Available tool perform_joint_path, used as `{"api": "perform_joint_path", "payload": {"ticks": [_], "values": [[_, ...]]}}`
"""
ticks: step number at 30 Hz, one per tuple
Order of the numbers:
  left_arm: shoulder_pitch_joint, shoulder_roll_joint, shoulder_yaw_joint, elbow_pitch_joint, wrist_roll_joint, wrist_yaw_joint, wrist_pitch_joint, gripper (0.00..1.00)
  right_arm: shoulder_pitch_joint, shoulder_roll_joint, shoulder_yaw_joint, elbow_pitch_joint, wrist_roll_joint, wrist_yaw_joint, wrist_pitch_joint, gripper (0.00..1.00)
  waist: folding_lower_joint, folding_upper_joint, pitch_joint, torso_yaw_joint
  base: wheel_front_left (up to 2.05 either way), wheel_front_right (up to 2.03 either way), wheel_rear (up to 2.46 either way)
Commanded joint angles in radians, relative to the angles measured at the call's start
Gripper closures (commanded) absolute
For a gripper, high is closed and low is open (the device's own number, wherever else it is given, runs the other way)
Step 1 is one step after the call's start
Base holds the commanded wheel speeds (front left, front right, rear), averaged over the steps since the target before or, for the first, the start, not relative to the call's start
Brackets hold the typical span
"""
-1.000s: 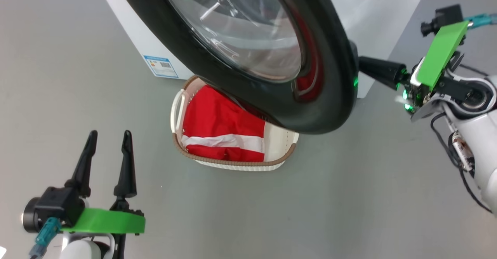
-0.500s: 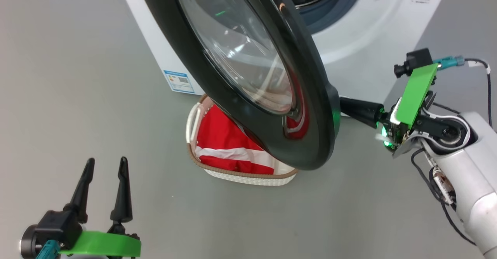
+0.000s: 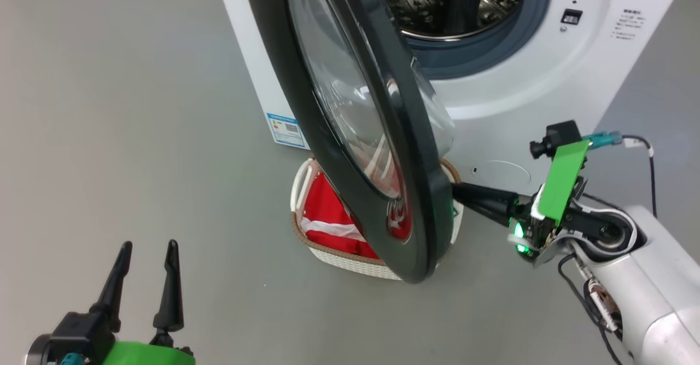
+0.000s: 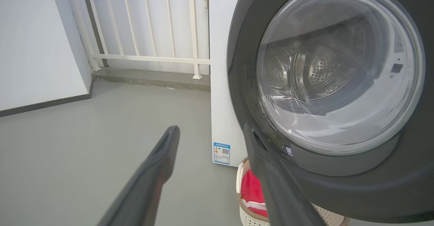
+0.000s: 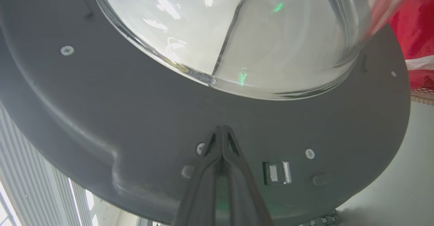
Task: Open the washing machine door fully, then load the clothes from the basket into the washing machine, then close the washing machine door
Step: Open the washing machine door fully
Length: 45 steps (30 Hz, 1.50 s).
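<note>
Glossy black washing machine door (image 3: 350, 135), ajar

Left gripper (image 4: 211, 131) is seen with both dark fingers spread wide above the grey floor (image 4: 84, 151). The washing machine door (image 4: 339, 185) is stood open at right (steel drum visible through its glass). The basket (image 4: 242, 205) is partly covered by the door's lower edge, with the clothes (image 4: 252, 192) inside. A blue sticker (image 4: 221, 153) is noted low on the washing machine (image 4: 222, 66) side panel, and a white railing (image 4: 145, 22) behind.
</note>
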Motion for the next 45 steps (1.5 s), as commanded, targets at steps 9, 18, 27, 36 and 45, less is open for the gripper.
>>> {"api": "perform_joint_path", "payload": {"ticks": [9,18,27,36,45], "values": [[-0.003,0.025,0.027,-0.019,0.001,-0.003,-0.005,0.0,0.034,0.05,0.003,-0.041,0.001,0.002,0.009,1.0,0.0,0.0,-0.017,0.055,0.0,0.0,0.0],[-0.009,0.021,0.024,-0.02,0.001,-0.003,-0.005,0.0,0.032,0.066,-0.007,-0.034,-0.015,0.002,0.02,1.0,0.0,0.0,-0.015,0.075,0.0,0.0,0.0],[-0.006,0.019,0.034,-0.024,0.003,-0.003,-0.005,0.0,0.033,0.076,-0.018,-0.027,-0.029,0.002,0.03,1.0,0.0,0.0,-0.015,0.063,0.0,0.0,0.0],[-0.007,0.016,0.033,-0.024,0.003,-0.003,-0.005,0.0,0.038,0.084,-0.033,-0.026,-0.045,0.002,0.036,1.0,0.0,0.0,-0.017,0.051,0.0,0.0,0.0],[-0.008,0.015,0.03,-0.021,0.003,-0.003,-0.005,0.0,0.044,0.098,-0.038,-0.027,-0.056,0.002,0.044,1.0,0.0,0.0,-0.021,0.055,0.0,0.0,0.0]]}}
